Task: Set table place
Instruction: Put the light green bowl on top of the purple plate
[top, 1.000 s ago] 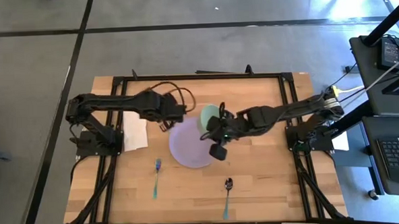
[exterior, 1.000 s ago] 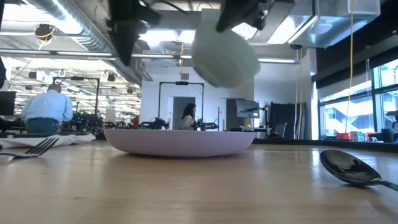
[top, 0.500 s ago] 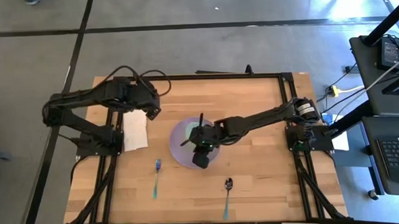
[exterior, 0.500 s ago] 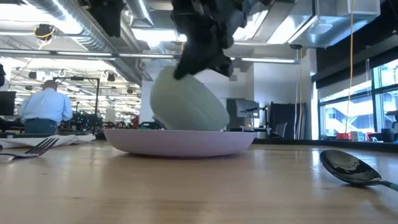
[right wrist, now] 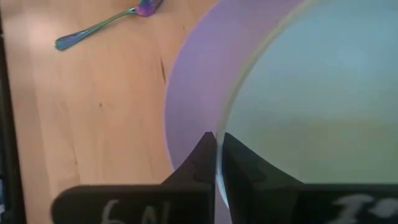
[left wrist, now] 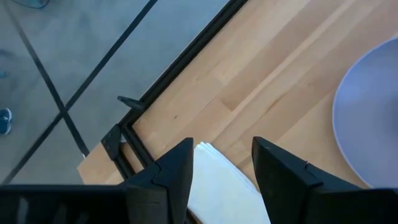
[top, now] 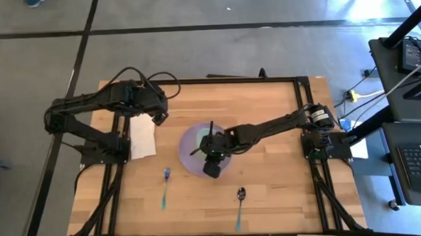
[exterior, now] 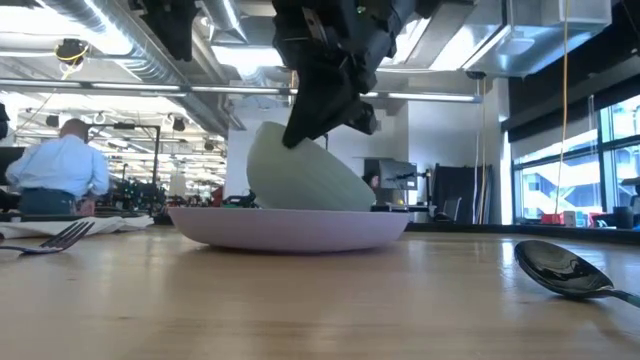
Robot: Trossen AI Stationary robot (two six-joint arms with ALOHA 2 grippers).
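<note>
A lavender plate point(top: 190, 151) lies on the middle of the wooden table point(top: 270, 179). My right gripper point(right wrist: 219, 155) stands over the plate point(exterior: 290, 228), shut on a pale green bowl point(exterior: 300, 180). The bowl sits tilted, its lower side on the plate. In the high view my right gripper point(top: 210, 150) hides most of the bowl. My left gripper point(top: 159, 119) is open and empty at the far left, above a white napkin point(top: 142, 139). My right gripper pinches the bowl's rim point(right wrist: 219, 177) between its two fingers, one inside the bowl and one outside. The fingers come from above, slanting down point(exterior: 305, 125). The bowl is tilted, its raised side in the fingers and its lower side on the plate.
A fork point(top: 165, 185) lies left of the plate toward the near edge, and a spoon point(top: 240, 205) lies near the front edge. The napkin point(left wrist: 217, 186) lies by the table's left rail. Bare wood lies to the plate's right. People show in the room behind.
My right gripper has carried the bowl from above the plate's far edge toward the near side and down; the bowl now rests tilted on the plate. My left gripper has drawn back from the plate toward the table's left edge, above the napkin.
</note>
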